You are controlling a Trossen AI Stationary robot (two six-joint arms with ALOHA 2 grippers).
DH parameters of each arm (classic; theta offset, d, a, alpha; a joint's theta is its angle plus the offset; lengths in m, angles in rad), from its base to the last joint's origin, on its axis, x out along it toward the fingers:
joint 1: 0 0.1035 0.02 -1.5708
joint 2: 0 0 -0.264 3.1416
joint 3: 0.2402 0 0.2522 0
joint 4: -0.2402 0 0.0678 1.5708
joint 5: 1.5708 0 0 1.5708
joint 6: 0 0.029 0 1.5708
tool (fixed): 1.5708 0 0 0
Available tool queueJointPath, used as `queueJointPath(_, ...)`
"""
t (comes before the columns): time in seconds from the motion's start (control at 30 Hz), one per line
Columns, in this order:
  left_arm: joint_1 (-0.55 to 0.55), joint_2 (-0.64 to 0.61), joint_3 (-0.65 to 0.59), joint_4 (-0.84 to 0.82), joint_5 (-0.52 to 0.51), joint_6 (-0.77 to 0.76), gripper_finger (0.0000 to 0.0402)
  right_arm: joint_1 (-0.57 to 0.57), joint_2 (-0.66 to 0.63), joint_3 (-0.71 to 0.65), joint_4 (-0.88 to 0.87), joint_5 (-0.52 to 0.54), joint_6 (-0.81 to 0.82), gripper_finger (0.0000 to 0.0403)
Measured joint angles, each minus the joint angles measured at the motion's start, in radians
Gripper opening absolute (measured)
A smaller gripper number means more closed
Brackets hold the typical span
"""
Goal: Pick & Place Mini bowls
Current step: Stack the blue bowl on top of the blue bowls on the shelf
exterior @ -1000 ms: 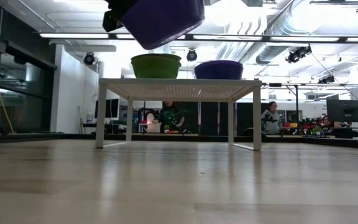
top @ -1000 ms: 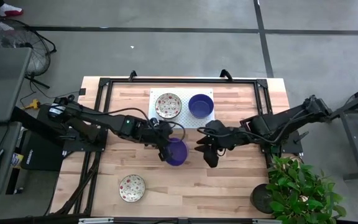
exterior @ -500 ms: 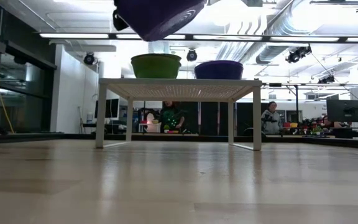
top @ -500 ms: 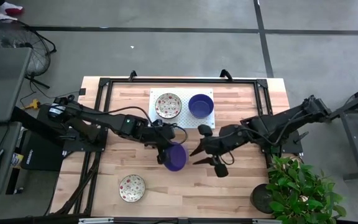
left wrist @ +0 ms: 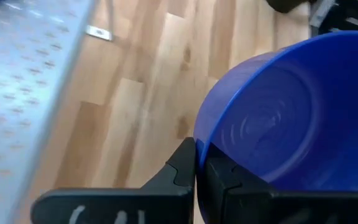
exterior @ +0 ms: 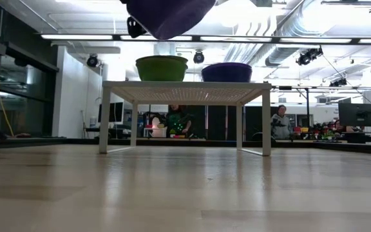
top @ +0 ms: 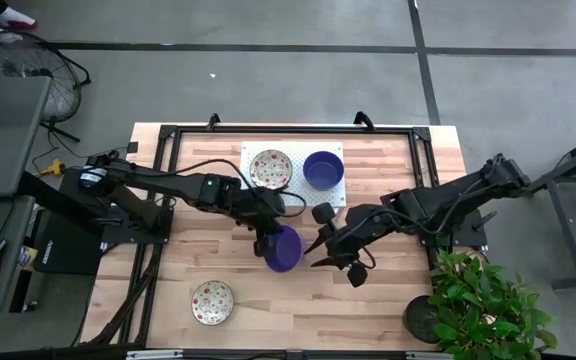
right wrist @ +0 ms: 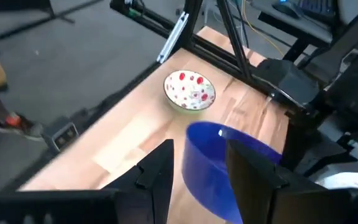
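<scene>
My left gripper point(top: 268, 238) is shut on a deep blue mini bowl point(top: 284, 249), held in the air over the middle of the table; the low view shows the bowl's underside point(exterior: 167, 13) high above the tabletop. My right gripper point(top: 316, 250) is open and points at this bowl from the table's right. In the right wrist view the bowl point(right wrist: 219, 155) lies just ahead of the spread fingers. A speckled bowl point(top: 270, 168) and a blue bowl point(top: 322, 168) stand on the white rack point(top: 293, 195). Another speckled bowl point(top: 212, 302) sits on the table near the near edge. My left gripper pinches the blue bowl's rim point(left wrist: 199, 138), one finger point(left wrist: 229, 180) inside the bowl and one finger point(left wrist: 180, 167) outside its wall. It comes at the rim from the table's left. The bowl is lifted clear of the table and tilted.
The white perforated rack point(exterior: 185, 92) stands on legs at the table's far middle. A black frame point(top: 168, 140) runs around the table's edges. A potted plant point(top: 483, 305) sits at the near right corner. Bare wood point(top: 388, 300) lies between the arms and the near edge.
My left gripper has carried the blue bowl slightly toward the near edge, tipping it further. My right gripper has turned about its wrist and edged toward the near edge.
</scene>
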State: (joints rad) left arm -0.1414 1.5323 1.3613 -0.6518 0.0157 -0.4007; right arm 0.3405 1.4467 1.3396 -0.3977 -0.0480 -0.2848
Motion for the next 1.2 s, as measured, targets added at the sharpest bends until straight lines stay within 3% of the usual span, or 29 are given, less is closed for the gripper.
queueJointPath(0.27,0.011,0.079,0.034,-0.079,0.087,-0.052,0.0,-0.001,0.002,0.0,-0.018,0.049,-0.076,0.0133)
queueJointPath(0.37,0.011,0.163,0.125,-0.135,0.109,-0.048,0.0,0.0,0.016,0.0,-0.09,0.02,-0.095,0.0133)
queueJointPath(0.47,0.011,0.234,0.247,-0.295,0.106,-0.015,0.0,0.005,0.043,0.0,-0.149,0.009,-0.141,0.0133)
queueJointPath(0.6,0.011,0.282,0.33,-0.445,0.086,0.01,0.0,0.044,0.038,0.0,-0.227,0.047,-0.195,0.0133)
queueJointPath(0.73,0.011,0.315,0.393,-0.448,0.107,0.049,0.0,0.081,0.037,0.001,-0.25,0.055,-0.295,0.0133)
queueJointPath(0.93,0.01,0.348,0.442,-0.5,0.109,0.057,0.0,0.102,0.043,0.001,-0.332,0.155,-0.446,0.0133)
queueJointPath(1.2,0.011,0.348,0.444,-0.509,0.111,0.113,0.0,0.092,0.047,0.0,-0.406,0.151,-0.608,0.0133)
